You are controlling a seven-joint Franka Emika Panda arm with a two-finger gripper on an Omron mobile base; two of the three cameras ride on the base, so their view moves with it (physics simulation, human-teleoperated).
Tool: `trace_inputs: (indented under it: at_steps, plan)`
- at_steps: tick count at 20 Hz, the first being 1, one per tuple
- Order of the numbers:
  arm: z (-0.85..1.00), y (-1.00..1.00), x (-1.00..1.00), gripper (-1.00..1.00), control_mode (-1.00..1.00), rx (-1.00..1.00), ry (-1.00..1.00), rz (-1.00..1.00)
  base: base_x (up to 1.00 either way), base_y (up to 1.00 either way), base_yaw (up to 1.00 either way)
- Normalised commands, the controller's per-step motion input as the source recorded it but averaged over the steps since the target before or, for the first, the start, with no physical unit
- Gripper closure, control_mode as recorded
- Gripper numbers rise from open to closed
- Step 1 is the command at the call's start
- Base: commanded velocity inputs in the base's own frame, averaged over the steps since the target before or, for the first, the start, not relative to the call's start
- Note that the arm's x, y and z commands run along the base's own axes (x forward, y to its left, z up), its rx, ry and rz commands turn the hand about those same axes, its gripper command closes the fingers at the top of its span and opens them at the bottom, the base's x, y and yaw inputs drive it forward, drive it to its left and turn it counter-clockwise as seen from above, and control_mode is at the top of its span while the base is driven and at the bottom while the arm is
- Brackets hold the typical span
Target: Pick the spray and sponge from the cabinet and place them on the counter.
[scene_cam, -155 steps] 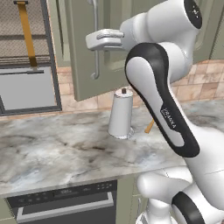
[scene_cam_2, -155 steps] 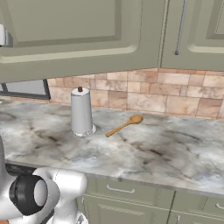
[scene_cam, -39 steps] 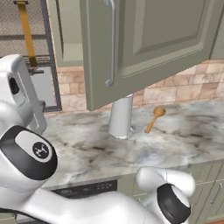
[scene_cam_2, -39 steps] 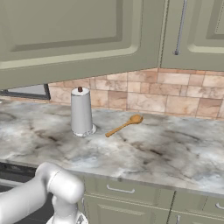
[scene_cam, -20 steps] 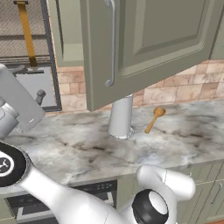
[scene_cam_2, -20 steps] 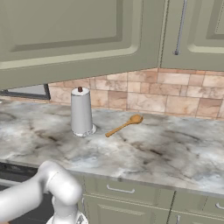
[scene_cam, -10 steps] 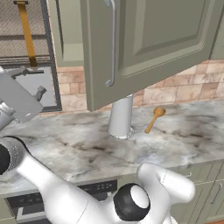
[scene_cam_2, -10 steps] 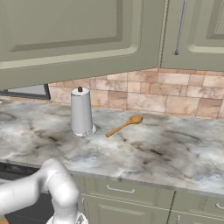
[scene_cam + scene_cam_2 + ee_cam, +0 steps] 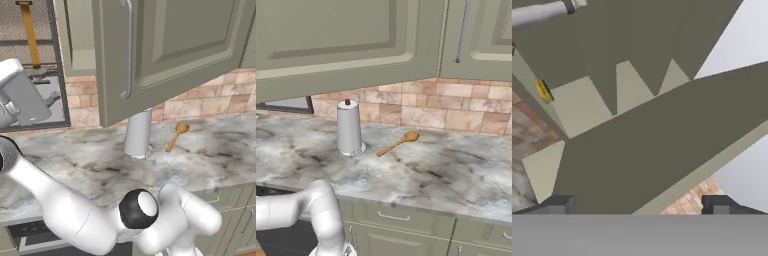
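The sponge, a small yellow block, is sitting deep inside the olive-green cabinet, whose door is standing open. The spray can be made out. The gripper is pointing sideways toward the cabinet opening from the front left with jaws wide and empty. The counter is carrying a paper-towel roll and wooden spoon (neither task item placed); both picks are remaining.

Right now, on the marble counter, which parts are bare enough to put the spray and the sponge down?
The grey-veined marble counter is bare right of the wooden spoon, and along its front edge. It is also bare left of the white paper-towel roll. The crowded spot is at the back, where roll and spoon lie close together.
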Motion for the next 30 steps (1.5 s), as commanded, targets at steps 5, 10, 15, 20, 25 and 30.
trace_inputs:
  at_steps: [5,10,15,20,25,30]
  plan:
    - [0.26,-0.34,0.00,-1.00,-1.00,0.24,0.00,0.00,0.00,0.00,0.00]
    - [0.15,-0.32,0.00,-1.00,-1.00,0.16,-0.05,-0.01,0.00,0.00,0.00]
    - [0.06,-0.26,0.00,-1.00,-1.00,0.11,-0.04,0.00,0.00,0.00,0.00]
    - [0.01,-0.21,0.05,-1.00,-1.00,0.00,0.00,0.00,0.00,0.00,0.00]
    - [0.01,-0.17,0.05,-1.00,-1.00,-0.03,0.00,0.00,0.00,0.00,0.00]
    - [0.00,-0.28,0.13,-1.00,-1.00,-0.06,0.00,0.00,0.00,0.00,0.00]
